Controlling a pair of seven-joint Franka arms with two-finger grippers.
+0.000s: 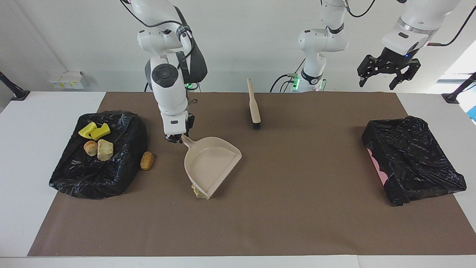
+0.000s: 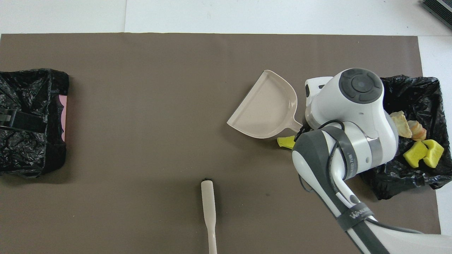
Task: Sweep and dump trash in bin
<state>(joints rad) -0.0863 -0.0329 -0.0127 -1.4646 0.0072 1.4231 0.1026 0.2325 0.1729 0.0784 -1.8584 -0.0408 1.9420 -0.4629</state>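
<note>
My right gripper (image 1: 177, 138) is shut on the handle of the beige dustpan (image 1: 212, 163), which hangs low over the mat with its mouth over a pale lump (image 1: 199, 193) of trash. One yellow chunk (image 2: 286, 141) peeks out beside the dustpan (image 2: 265, 108). An orange-brown lump (image 1: 147, 160) lies on the mat beside the black-bagged bin (image 1: 74, 182). The bin holds two yellow chunks (image 1: 94, 131) and two beige lumps (image 1: 99, 149). The brush (image 1: 254, 106) lies on the mat near the robots. My left gripper (image 1: 388, 74) waits open, high over the left arm's end.
A second black-bagged bin (image 1: 412, 163) with a pink edge stands at the left arm's end of the brown mat (image 1: 297, 208). White table shows around the mat.
</note>
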